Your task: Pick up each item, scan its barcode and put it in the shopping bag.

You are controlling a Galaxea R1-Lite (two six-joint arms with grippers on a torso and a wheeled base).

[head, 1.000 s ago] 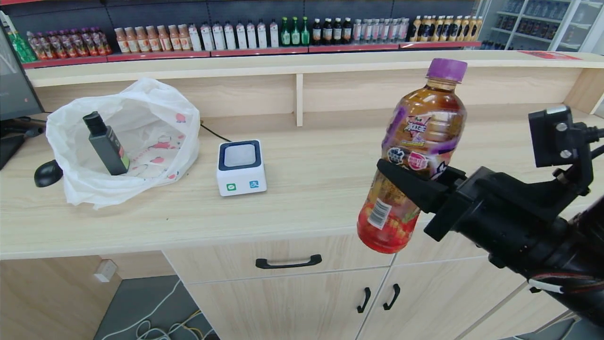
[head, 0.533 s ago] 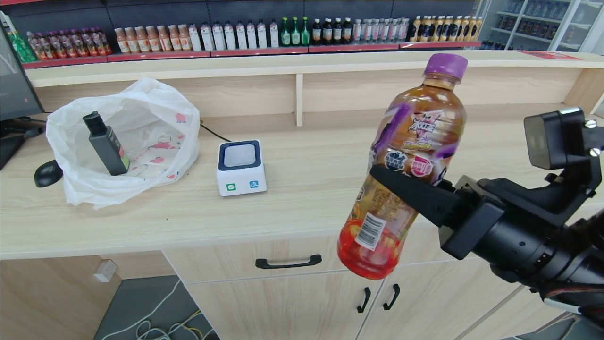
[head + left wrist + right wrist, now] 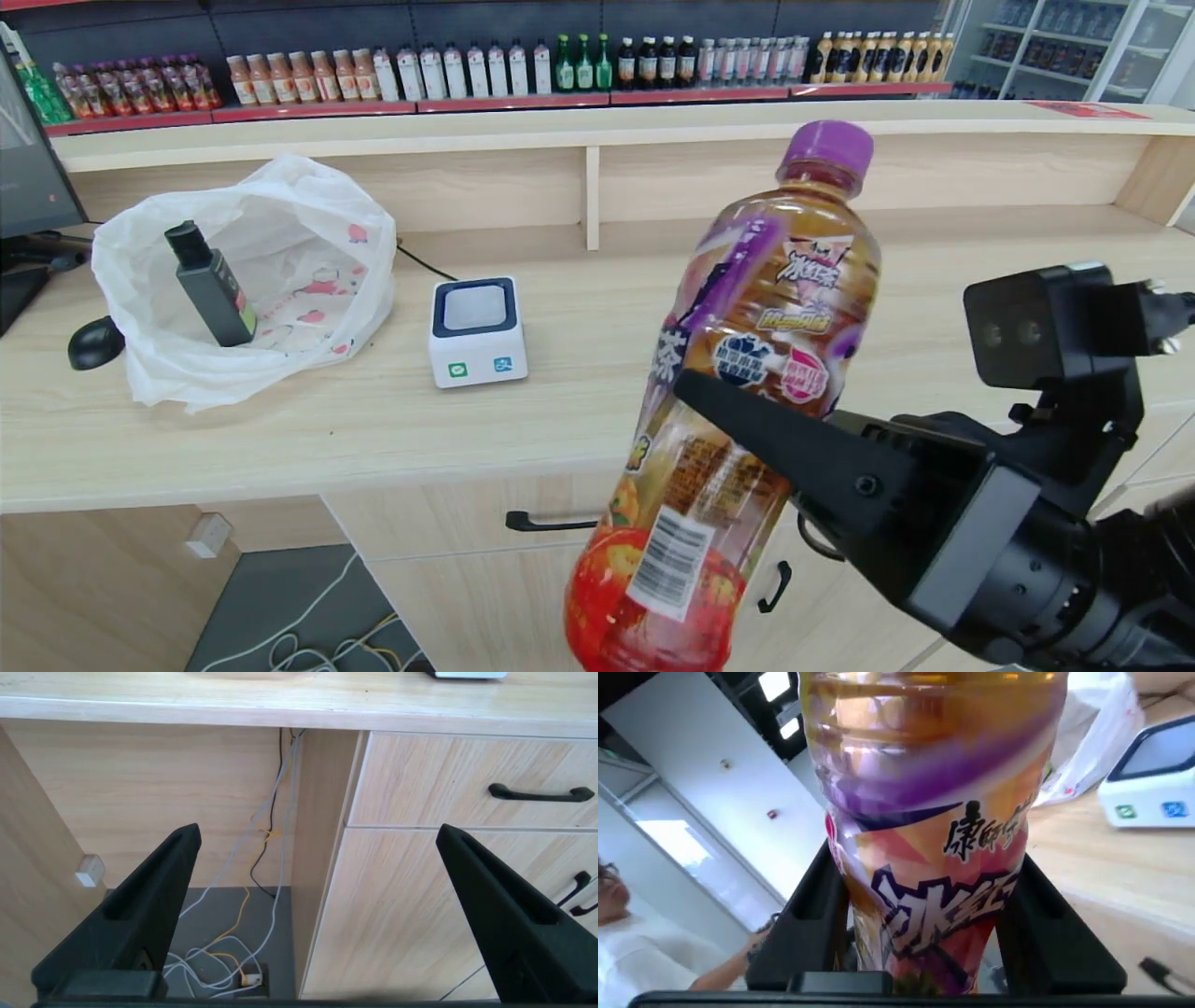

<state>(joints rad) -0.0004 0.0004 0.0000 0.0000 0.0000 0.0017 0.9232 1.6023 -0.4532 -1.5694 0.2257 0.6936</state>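
Currently right gripper (image 3: 747, 420) clamps the tea bottle (image 3: 784, 280) mid-body, tilted in the air off the counter (image 3: 280, 439) front, barcode (image 3: 667, 560) exposed near the base, presumably for the scanner (image 3: 476, 329) beside the shopping bag (image 3: 280, 215); left gripper (image 3: 318, 835) open, idle down low.

We saw the purple-capped tea bottle (image 3: 766, 280) held aloft and tilted, barcode facing us. A dark bottle (image 3: 213, 289) leaned inside the white shopping bag (image 3: 308, 205), near the white scanner (image 3: 476, 331).

Head camera above counter (image 3: 280, 439); scanner (image 3: 477, 329) also from right wrist.
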